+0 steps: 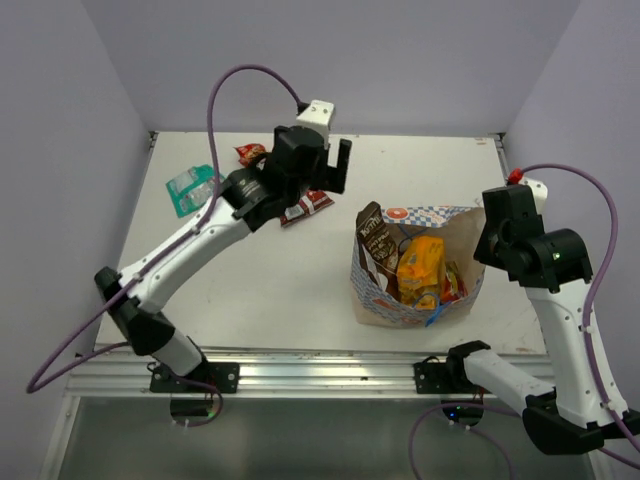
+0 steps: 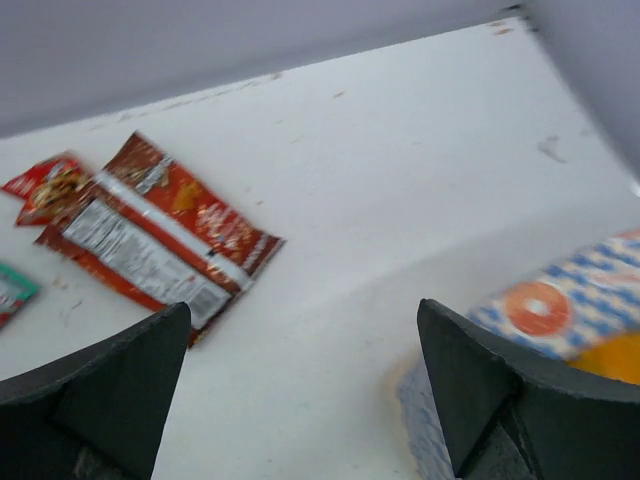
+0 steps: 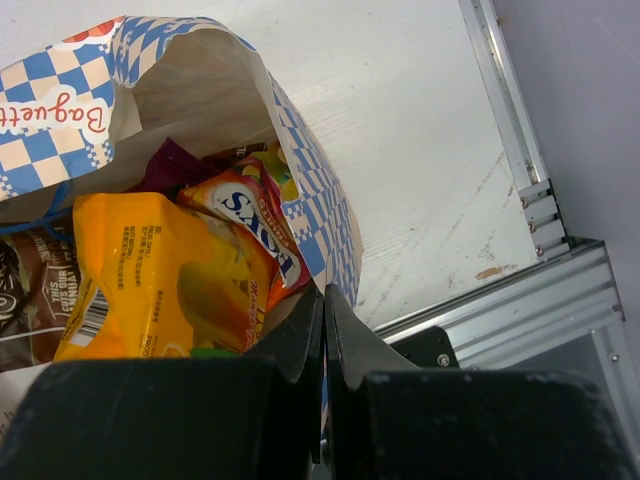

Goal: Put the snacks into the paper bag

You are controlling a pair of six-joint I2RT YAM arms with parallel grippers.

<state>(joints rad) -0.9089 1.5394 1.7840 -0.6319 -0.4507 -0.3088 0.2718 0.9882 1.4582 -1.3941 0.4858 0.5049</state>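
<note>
The paper bag (image 1: 372, 300) stands open at the right of the table, with a brown packet (image 1: 372, 245) and an orange-yellow packet (image 1: 420, 268) showing inside. My right gripper (image 1: 487, 238) is shut on the bag's right rim. In the right wrist view the gripper (image 3: 324, 305) pinches the bag wall (image 3: 315, 215) beside orange-yellow (image 3: 160, 280), multicoloured (image 3: 255, 215) and purple (image 3: 170, 165) snacks. My left gripper (image 1: 335, 172) is open and empty above the table. A red-and-silver chip bag (image 1: 307, 205) lies by it. The left wrist view shows my gripper (image 2: 300, 385) right of this chip bag (image 2: 160, 235).
A small red packet (image 1: 250, 153) and a teal packet (image 1: 190, 187) lie at the far left of the table; both also show in the left wrist view, red (image 2: 45, 187) and teal (image 2: 8, 292). Walls enclose the table on three sides. A metal rail (image 1: 320, 365) runs along the near edge.
</note>
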